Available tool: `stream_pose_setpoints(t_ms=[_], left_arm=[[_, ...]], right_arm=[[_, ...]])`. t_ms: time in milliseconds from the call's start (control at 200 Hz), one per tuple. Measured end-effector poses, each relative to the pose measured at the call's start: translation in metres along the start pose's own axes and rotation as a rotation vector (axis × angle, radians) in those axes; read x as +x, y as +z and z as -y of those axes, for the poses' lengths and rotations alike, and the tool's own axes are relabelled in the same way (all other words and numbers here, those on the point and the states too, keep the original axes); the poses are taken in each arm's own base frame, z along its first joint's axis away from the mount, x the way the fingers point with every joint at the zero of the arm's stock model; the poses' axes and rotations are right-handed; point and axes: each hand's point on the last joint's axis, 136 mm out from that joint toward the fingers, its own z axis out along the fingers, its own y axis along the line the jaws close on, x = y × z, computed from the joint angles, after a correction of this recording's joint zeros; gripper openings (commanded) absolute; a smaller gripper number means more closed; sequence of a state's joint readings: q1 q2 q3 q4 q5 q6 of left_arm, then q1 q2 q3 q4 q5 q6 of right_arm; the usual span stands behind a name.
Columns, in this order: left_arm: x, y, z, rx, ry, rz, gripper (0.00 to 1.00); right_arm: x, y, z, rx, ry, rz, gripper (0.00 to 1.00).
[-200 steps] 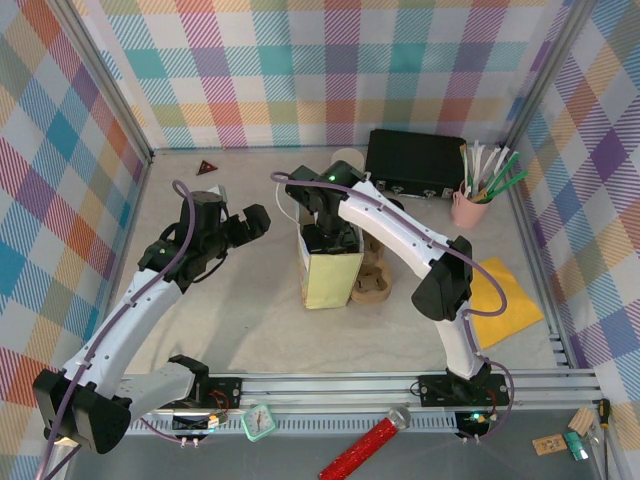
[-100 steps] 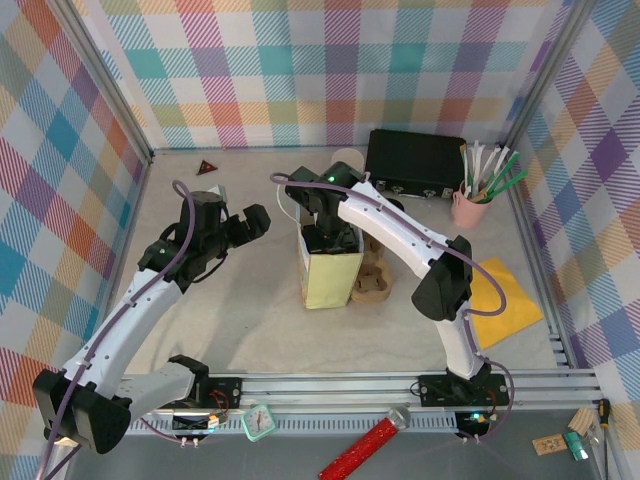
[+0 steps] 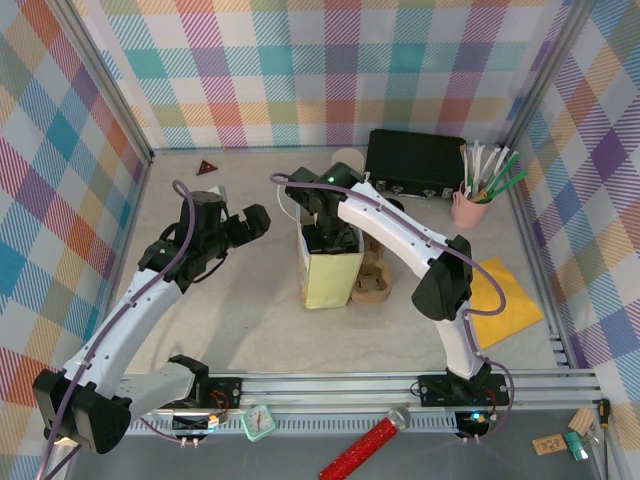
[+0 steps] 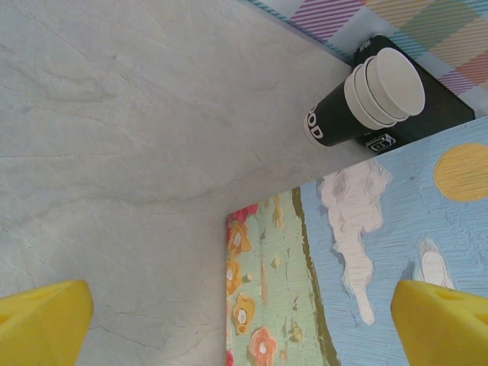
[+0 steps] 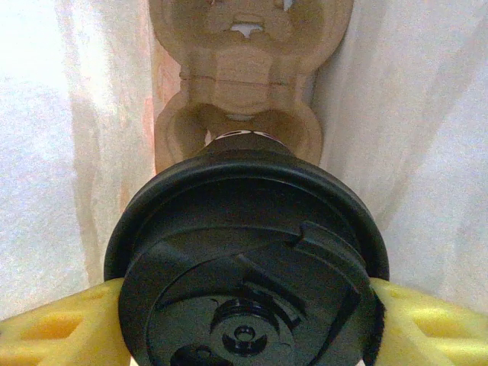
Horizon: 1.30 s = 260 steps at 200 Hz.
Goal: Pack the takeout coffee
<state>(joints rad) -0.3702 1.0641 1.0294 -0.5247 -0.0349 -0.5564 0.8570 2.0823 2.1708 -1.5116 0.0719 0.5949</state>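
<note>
Bright, even light falls from above on the pale marbled tabletop [image 3: 250, 320]; shadows are soft and faint, and the overhead view is sharp. In the left wrist view the yellow foam fingertips [image 4: 42, 324] blur (too near the lens). The right wrist view is warm and washed out: white paper walls [image 5: 46, 152] glare, and the dark paper takeout coffee cup with round black plastic lid [image 5: 244, 282] looks slightly soft.

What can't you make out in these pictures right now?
- Right wrist view: the takeout coffee body, hidden beneath its own lid.
- Top view: the paper bag interior, blocked by the right arm.
- Left wrist view: the dark cup lettering, wrapping out of sight.
</note>
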Motion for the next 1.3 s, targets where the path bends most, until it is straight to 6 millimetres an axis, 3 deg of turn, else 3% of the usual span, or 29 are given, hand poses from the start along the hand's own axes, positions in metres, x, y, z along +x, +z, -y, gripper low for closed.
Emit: stream_pose_setpoints(t_ms=[1300], left_arm=[[0.0011, 0.0001, 0.0014, 0.008, 0.0, -0.007, 1.0]], right_arm=[[-0.0048, 0.0008, 0.005, 0.005, 0.009, 0.007, 0.67]])
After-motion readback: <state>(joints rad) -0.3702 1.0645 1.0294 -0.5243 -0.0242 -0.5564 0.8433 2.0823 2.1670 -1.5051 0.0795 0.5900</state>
